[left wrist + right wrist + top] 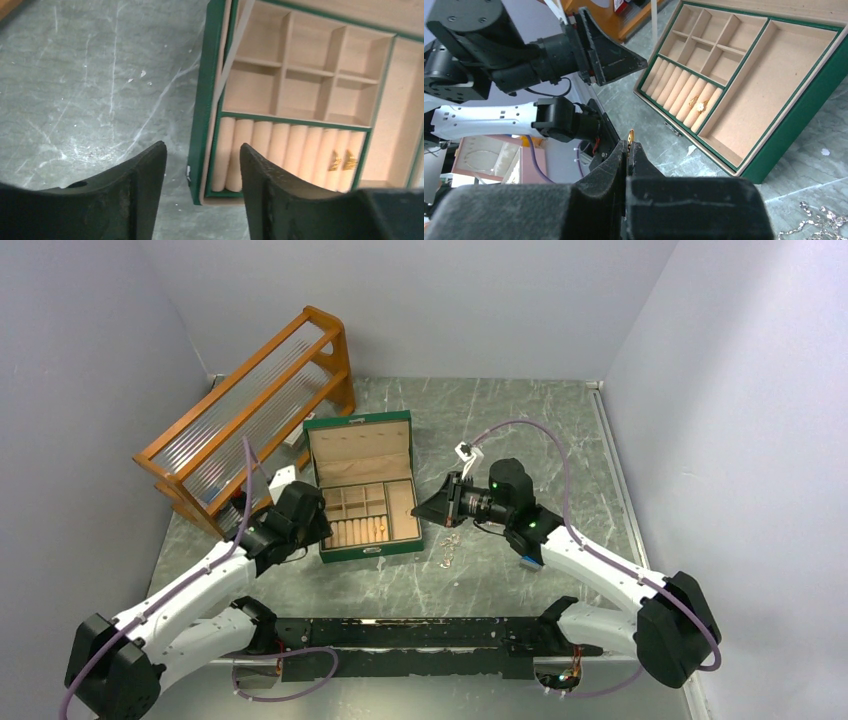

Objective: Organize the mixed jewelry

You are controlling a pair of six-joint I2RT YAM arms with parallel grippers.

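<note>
**Status.** The right gripper (629, 145) has its fingers pressed together on a small gold piece (630, 135). Only a narrow tip shows above the finger seam, so I cannot tell whether it is a ring seen edge-on or an earring. Its visible long axis runs in line with the fingers and points out past their tips.

The left gripper (202, 150) hangs at the left wall of the green jewelry box (794, 145). Its fingers are apart with nothing between them.

**Governing relation.** In the overhead view the open box lies to the left of the right gripper, near but not touching. The right arm carries the piece, so I judge it the arm to act. The left gripper is nearer the ring rolls (674, 87) but holds nothing.

The rolls fill the near-left section of the box, and their long axes run from the front wall towards the lid. Two gold rings (697, 104) are seated at the right end of that section, beside the long open compartment.

**Remaining stock.** The loose chains (449, 546) lie on the table (560, 440) just right of the box's front corner.

**Next move, as I judge it.** I would carry the fingertips leftward over the box rim. If the piece is a ring, I would line it up with a free slot between rolls before parting the fingers.
</note>
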